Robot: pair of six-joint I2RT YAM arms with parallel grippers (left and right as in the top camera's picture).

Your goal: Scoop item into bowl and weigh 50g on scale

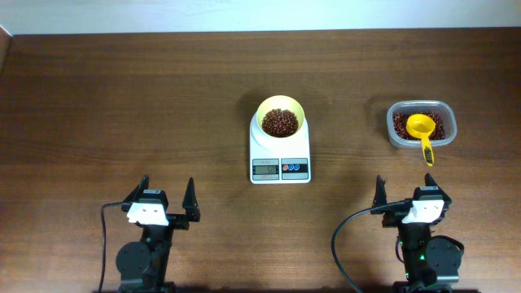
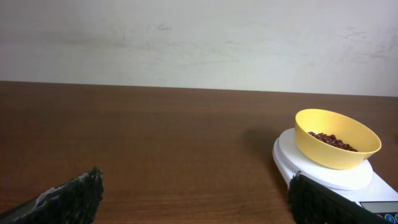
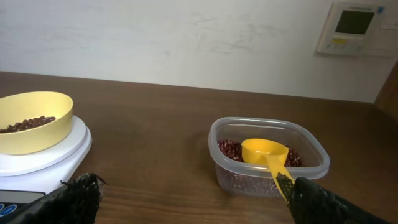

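Beans [image 1: 279, 122] heaped in pale yellow bowl [image 1: 298, 107]; bowl sits on white scale [image 1: 279, 148], mid-worktop. Display digits too small to read. More beans in clear container [image 1: 392, 122] toward right edge, with yellow scoop [image 1: 422, 130] resting inside, handle over near rim. Left gripper [image 1: 168, 184] and right gripper [image 1: 404, 181] at near edge, both spread wide, empty.

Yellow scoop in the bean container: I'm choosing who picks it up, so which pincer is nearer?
Right. The right pincer sits open short of the scoop, nearly in line with it; the left pincer is far off to the side, beyond the scale.
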